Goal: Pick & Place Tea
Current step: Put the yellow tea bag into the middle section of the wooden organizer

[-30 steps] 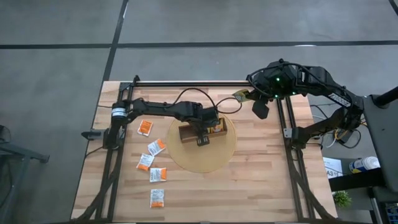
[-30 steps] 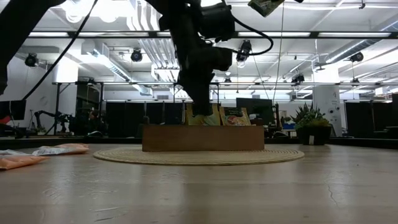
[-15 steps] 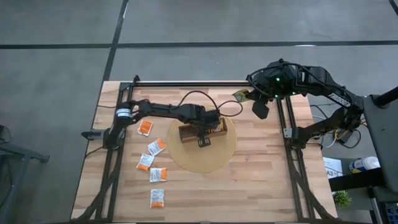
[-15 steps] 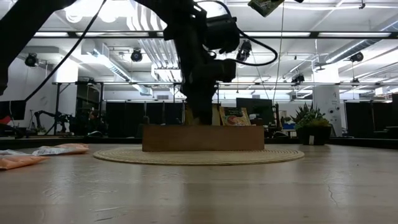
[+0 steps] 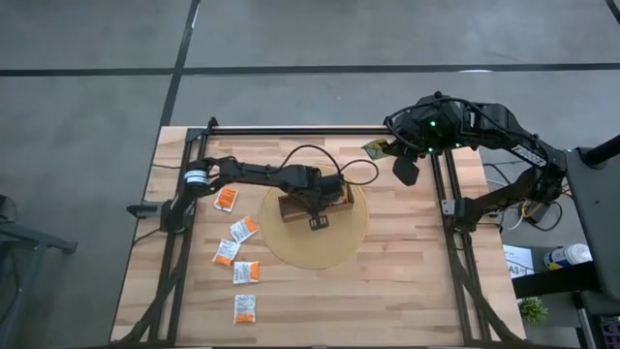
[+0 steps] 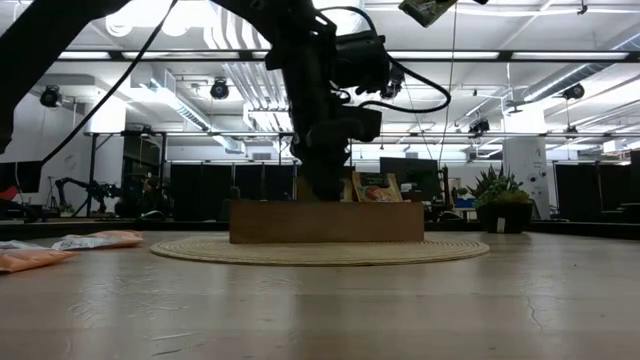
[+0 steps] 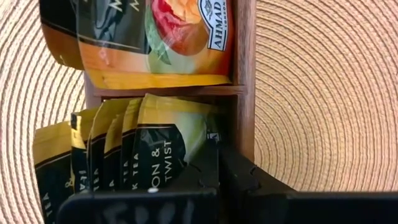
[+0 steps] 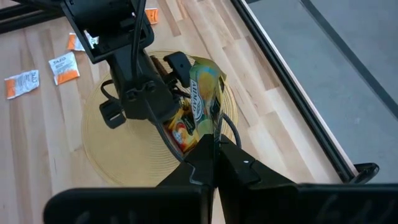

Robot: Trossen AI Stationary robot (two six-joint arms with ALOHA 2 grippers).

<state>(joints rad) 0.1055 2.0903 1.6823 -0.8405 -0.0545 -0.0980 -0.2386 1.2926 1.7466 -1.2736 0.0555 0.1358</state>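
Observation:
A brown wooden tray (image 5: 288,206) stands on a round woven mat (image 5: 315,247) at mid-table. My left gripper (image 7: 216,155) points down into it, shut on a yellow-green tea sachet (image 7: 158,146) that stands among several like it in one compartment. Orange-red sachets (image 7: 168,37) fill the neighbouring compartment. My right gripper (image 8: 214,144) hangs high over the table's far right, shut on another yellow-green sachet (image 8: 205,87), which also shows in the high view (image 5: 376,148). Several white-and-orange sachets (image 5: 243,230) lie flat on the table's left half. My left gripper pinches the front yellow-green sachet by its side edge (image 7: 208,140), next to the tray's wall, coming from above and pointing steeply down. The sachet stands upright with its lower part inside the compartment. The fingers hide the exact place of contact. My right gripper pinches its sachet by a lower edge (image 8: 213,127) between the two fingers. The sachet sticks out past the fingertips, lifted clear, high above the table.
The table's dark metal frame rails (image 5: 449,208) run along its left, right and far sides. Bare wood lies near and right of the mat (image 5: 407,281). In the low view the tray's front wall (image 6: 325,222) rises above the mat.
My left gripper has sunk toward the tray, bringing its sachet down into the compartment, and has stayed shut. My right gripper has kept still with its sachet.

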